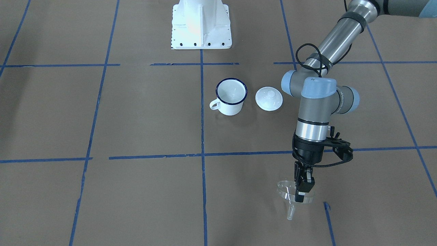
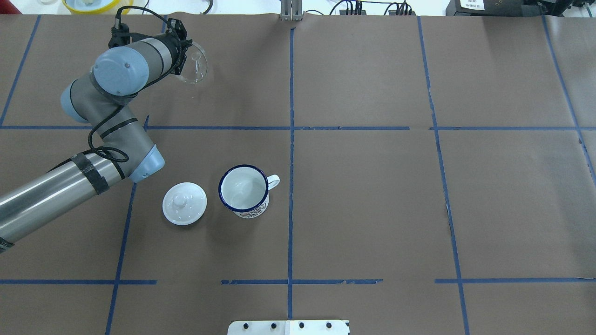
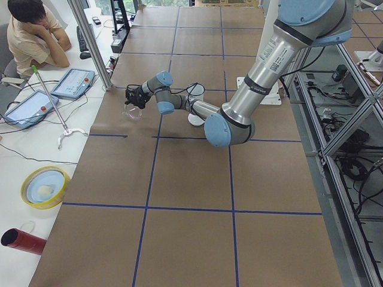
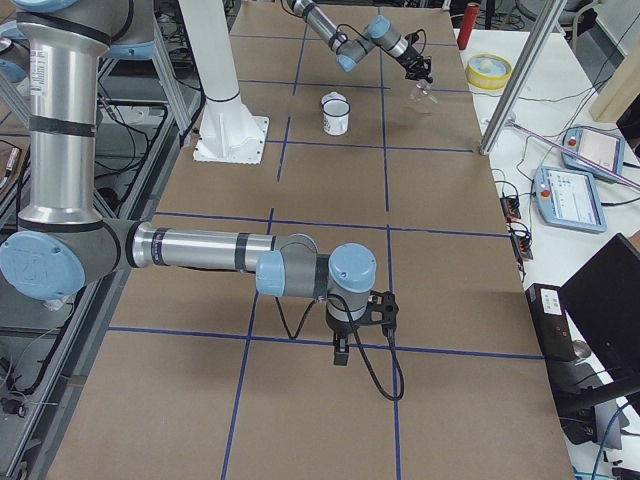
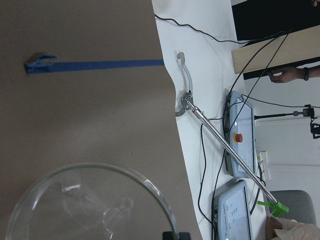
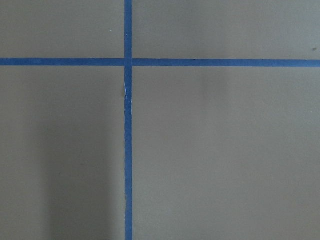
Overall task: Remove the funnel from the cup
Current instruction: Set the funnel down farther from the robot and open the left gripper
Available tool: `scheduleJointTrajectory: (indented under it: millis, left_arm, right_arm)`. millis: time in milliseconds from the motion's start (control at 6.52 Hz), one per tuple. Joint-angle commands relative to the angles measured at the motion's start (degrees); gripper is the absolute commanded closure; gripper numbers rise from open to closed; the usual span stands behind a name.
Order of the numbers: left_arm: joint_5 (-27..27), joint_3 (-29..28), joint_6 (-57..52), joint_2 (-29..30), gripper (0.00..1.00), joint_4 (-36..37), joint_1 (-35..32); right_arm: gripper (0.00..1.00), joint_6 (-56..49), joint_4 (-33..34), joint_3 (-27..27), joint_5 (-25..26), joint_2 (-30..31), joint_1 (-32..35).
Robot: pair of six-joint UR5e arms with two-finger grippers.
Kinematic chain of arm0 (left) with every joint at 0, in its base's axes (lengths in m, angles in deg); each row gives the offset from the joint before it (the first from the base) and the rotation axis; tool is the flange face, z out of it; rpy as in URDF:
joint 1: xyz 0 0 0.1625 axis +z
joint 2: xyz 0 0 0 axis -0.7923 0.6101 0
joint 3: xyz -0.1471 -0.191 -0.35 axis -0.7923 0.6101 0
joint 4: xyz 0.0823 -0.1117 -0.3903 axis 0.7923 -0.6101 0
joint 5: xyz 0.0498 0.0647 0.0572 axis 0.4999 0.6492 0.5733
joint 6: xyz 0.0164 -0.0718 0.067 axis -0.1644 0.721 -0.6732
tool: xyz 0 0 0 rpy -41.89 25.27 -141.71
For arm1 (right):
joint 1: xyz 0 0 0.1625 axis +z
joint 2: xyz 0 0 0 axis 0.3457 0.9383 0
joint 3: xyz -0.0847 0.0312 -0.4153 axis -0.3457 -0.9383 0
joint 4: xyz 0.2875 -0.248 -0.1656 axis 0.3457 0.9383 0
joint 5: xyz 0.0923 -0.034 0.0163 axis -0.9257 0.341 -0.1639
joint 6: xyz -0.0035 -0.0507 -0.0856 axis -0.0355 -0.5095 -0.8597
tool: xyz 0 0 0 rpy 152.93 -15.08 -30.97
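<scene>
The clear funnel point(image 1: 288, 194) hangs tilted from my left gripper point(image 1: 301, 193), which is shut on its rim, far from the cup on the operators' side of the table. Its stem point(image 1: 290, 212) points down, close to the paper; I cannot tell if it touches. The funnel also shows in the overhead view point(image 2: 194, 69) and the left wrist view point(image 5: 90, 205). The white enamel cup point(image 1: 231, 96) with the dark blue rim stands upright and empty near the table's middle point(image 2: 244, 188). My right gripper point(image 4: 341, 351) shows only in the exterior right view; it is open.
A round white knobbed lid point(image 1: 269, 98) lies beside the cup, towards the left arm. The robot base point(image 1: 201, 24) stands behind the cup. Beyond the table edge near the funnel are a yellow bowl point(image 3: 43, 186), a metal rod point(image 5: 225, 145), tablets and a seated operator point(image 3: 33, 33).
</scene>
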Motion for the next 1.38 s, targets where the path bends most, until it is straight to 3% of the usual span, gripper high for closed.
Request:
scheduleJointTrajectory:
  millis: [0,307,460,613,767,920,1074,1227]
  left_arm:
    - [0.2,-0.9,-0.1,-0.4,1.00,-0.9,1.1]
    - [0.2,-0.9,-0.1,-1.4,1.00,-2.9,1.7]
    - [0.2,-0.8,-0.8,-1.4,0.81,-2.9,1.6]
    - [0.1,-0.3,-4.2,-1.3,0.19,-2.9,1.6]
    - [-0.1,0.9,-8.8,-1.4,0.00,-2.8,1.5]
    - [-0.4,4.1,-14.0,-2.0,0.00,-2.0,1.3]
    - [-4.5,10.7,-19.1,-5.3,0.00,2.4,1.3]
    - [-12.2,18.3,-26.1,-7.4,0.00,11.1,0.9]
  right_arm:
    - [0.00,0.0,0.0,0.0,0.0,0.0,0.0]
    - [0.00,0.0,0.0,0.0,0.0,0.0,0.0]
    - [0.00,0.0,0.0,0.0,0.0,0.0,0.0]
    - [0.00,0.0,0.0,0.0,0.0,0.0,0.0]
    - [0.00,0.0,0.0,0.0,0.0,0.0,0.0]
    - [0.00,0.0,0.0,0.0,0.0,0.0,0.0]
    - [0.00,0.0,0.0,0.0,0.0,0.0,0.0]
    - [0.00,0.0,0.0,0.0,0.0,0.0,0.0]
